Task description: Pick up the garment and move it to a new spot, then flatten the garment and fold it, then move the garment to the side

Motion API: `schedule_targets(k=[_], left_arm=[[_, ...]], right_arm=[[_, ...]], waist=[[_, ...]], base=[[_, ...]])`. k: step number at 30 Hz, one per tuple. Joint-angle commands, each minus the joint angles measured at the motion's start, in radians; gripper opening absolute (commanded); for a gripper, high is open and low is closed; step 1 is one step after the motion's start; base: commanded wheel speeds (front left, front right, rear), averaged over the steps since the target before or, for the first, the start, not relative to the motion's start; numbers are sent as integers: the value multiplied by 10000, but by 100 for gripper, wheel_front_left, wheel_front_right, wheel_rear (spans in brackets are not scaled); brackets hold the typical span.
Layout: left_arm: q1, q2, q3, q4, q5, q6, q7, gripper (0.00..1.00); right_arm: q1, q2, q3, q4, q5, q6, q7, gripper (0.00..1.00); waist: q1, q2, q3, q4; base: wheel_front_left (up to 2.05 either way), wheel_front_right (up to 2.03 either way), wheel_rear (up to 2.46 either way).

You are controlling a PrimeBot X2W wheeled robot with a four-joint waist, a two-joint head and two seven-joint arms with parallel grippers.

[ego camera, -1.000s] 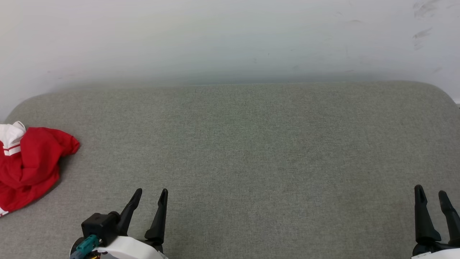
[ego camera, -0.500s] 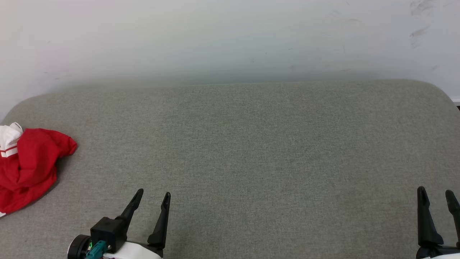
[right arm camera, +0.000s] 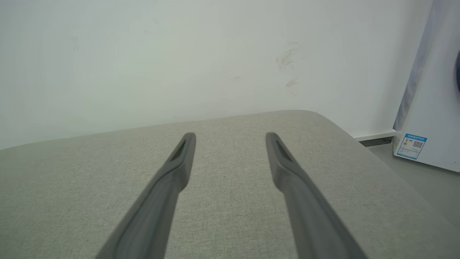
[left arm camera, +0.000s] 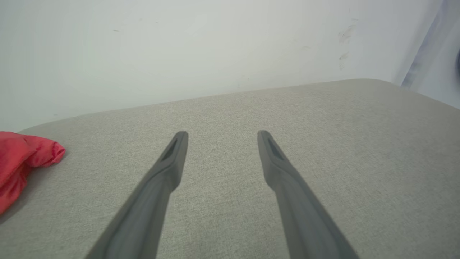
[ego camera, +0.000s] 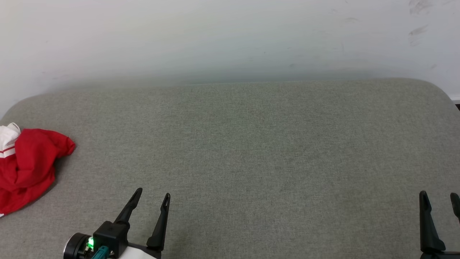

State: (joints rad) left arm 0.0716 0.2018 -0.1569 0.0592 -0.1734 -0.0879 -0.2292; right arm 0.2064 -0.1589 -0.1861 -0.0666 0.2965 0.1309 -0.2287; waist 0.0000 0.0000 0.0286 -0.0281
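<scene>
Two grippers are hanging low over the near edge of the grey fabric-covered surface, and neither is holding anything. The left gripper is sitting at the near left with its two dark fingers spread wide apart. The right gripper is showing at the near right corner, likewise spread, with only bare upholstery between its fingers.

The garment is lying in a crumpled heap at the left edge of the surface, well apart from both grippers. Its red cloth is bunching over itself, and a white sleeve with red stripe trim is poking out on its far side.

Judging from this, no part of the task is looking done. The garment is waiting to be picked up and carried to a new spot, most likely the wide middle of the surface. Flattening it, folding it and moving it aside are all lying ahead. The left gripper is sitting nearer to the heap, so it is looking like the one to reach first.
</scene>
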Motion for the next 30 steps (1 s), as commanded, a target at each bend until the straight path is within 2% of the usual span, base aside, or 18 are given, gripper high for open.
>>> schedule_targets(k=[1, 18, 30], left_arm=[[45, -31, 43, -79, 155, -34, -76, 100], [283, -150, 400, -229, 1458, -234, -385, 100], [197, -435, 925, -104, 1126, -369, -373, 100]], right_arm=[[80, -76, -42, -121, -181, -4, -89, 100], [483, -17, -243, -448, -1288, -5, -388, 100], [388, -124, -256, -434, -1233, -5, -376, 100]], waist=[[0, 0, 7, -2], [0, 0, 8, 109], [0, 0, 23, 281]], base=[[0, 0, 0], [0, 0, 0], [0, 0, 0]])
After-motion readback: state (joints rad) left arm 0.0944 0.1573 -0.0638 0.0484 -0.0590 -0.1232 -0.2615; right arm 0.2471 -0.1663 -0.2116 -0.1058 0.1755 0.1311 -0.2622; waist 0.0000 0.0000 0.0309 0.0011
